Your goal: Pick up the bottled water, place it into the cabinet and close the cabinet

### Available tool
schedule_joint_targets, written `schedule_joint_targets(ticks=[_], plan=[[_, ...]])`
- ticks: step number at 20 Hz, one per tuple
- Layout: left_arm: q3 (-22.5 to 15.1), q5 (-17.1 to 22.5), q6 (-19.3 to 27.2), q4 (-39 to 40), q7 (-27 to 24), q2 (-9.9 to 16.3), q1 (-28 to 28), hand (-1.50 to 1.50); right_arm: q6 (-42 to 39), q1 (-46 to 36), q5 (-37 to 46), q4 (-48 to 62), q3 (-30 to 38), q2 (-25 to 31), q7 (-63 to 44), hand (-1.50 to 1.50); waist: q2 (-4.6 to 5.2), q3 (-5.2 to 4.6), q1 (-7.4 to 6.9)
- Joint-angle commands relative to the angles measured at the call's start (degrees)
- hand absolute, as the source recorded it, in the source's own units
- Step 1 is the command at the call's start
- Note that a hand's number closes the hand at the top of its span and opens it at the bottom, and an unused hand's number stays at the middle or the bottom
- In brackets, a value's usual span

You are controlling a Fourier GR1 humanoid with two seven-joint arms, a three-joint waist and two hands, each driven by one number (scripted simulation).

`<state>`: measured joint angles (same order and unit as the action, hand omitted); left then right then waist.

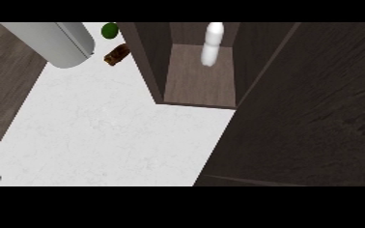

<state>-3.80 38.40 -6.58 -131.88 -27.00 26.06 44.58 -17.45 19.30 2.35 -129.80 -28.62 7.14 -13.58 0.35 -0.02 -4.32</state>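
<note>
Dark cabinet door [299,125] fills right side of frame, nearest to cam, swung open. Behind it, upper centre, cabinet [160,63] interior w/ wood shelf. Bottled water [212,44] stands upright on that shelf, toward the back. White counter [114,135] lower left. Grey cylinder [61,43] upper left. Green item [110,30] & brown item [118,54] beside it.

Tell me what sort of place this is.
Most likely a kitchen counter. A pale stone-like worktop carries a dark wooden cabinet, open, with a water bottle standing inside. A big grey cylinder, maybe an appliance, lies at the back left.
</note>
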Motion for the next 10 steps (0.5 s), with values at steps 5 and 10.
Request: schedule_joint_targets(ticks=[5, 10], plan=[[8.28, 7.72, -7.29, -0.52, -2.31, 1.03, 5.58, -1.50, 13.51, -22.08, -8.77, 11.23, -7.21, -6.98, -7.84, 1.50, -0.20, -0.07, 0.85], [15.27, 14.06, -12.82, 1.90, -2.05, 2.39, 8.67, -1.50, 20.02, -35.48, -18.06, 17.24, -0.83, -7.06, -10.37, 1.50, -0.27, -0.03, 1.40]])
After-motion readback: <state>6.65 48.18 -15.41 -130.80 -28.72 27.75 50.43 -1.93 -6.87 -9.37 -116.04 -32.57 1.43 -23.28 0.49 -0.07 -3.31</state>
